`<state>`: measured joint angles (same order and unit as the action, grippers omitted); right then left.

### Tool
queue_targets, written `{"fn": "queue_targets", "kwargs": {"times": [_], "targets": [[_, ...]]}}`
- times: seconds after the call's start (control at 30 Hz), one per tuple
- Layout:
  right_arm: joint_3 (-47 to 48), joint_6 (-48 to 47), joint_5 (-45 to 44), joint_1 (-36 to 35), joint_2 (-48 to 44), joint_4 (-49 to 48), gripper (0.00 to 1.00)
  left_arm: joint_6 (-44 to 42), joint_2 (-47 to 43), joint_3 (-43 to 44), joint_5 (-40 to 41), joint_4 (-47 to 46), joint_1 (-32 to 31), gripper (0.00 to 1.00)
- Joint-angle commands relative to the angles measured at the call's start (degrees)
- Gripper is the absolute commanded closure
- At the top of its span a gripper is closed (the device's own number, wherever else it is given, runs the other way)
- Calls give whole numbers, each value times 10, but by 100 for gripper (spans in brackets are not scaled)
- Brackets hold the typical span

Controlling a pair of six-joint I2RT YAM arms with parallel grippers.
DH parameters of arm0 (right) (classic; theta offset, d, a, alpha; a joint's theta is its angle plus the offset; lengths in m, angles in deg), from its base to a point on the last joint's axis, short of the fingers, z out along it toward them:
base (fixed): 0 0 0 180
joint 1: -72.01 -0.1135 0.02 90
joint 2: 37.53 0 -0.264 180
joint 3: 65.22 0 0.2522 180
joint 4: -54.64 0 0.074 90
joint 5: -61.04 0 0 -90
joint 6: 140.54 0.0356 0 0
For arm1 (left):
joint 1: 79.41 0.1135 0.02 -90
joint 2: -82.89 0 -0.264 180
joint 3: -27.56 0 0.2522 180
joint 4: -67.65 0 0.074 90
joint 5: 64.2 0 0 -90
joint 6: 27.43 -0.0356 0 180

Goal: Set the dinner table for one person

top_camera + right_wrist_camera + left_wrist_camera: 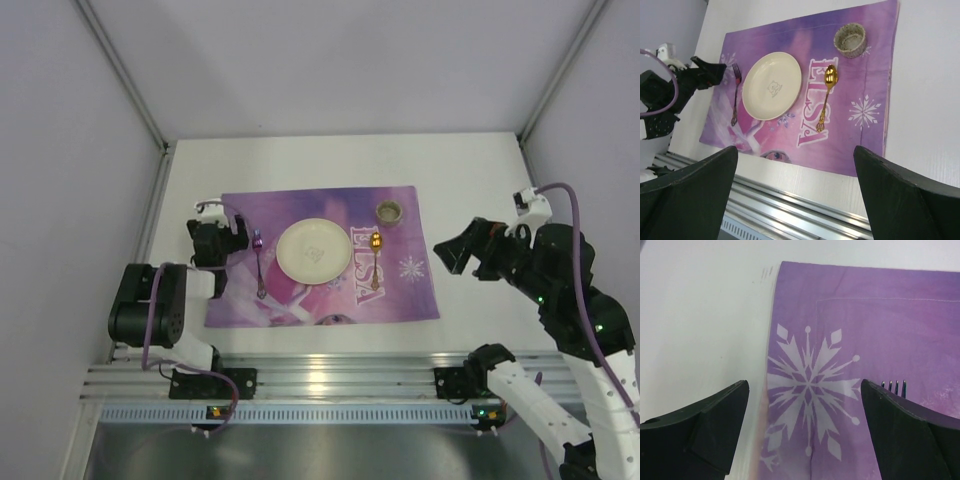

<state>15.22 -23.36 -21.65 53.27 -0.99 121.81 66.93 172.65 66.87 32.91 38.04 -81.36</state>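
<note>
On the white dinner table [470, 165] lies a purple "ELSA" placemat [400, 295]. On it sit a cream plate [312, 251], a purple fork [259, 264] to its left, a gold spoon [375, 258] to its right and a small round cup [390, 211] at the mat's far right corner. These also show in the right wrist view: plate [772, 85], fork [735, 95], spoon [826, 96], cup [850, 39]. My left gripper [232, 238] is open and empty over the mat's left edge, fork tines [894, 386] by its right finger. My right gripper [455, 255] is open and empty, raised right of the mat.
A ribbed aluminium rail [330, 385] runs along the near table edge and shows in the right wrist view [805, 207]. Grey walls enclose the table on the left, back and right. Bare white tabletop lies beyond the mat and to its right.
</note>
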Motion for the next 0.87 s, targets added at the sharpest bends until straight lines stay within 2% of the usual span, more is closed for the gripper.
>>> {"fn": "queue_targets", "kwargs": {"times": [0.0, 0.07, 0.1, 0.13, 0.2, 0.33, 0.73, 0.83], "targets": [[17, 1, -46, -2, -16, 14, 0, -8, -6, -76, -7, -161, 5, 1], [-3, 1, -58, -2, -29, 16, 0, -8, 22, -103, 2, -286, 7, 2], [-9, 0, -63, -2, -39, 15, 0, 3, 0, -90, 17, -193, 7, 2], [-16, 1, -70, -2, -44, 12, 0, 4, -4, -70, 16, -169, 6, 1], [-26, 2, -84, -2, -52, 12, 0, -8, 18, -86, 16, -252, 5, 1], [-26, -3, -91, -2, -51, 6, 0, -2, 0, -82, 14, -205, 5, 1], [-67, -23, -92, -2, -54, -77, 0, -6, 3, -82, 13, -210, 5, 2], [-86, -29, -120, -2, -40, -108, 0, -6, 4, -82, 14, -210, 5, 2]]}}
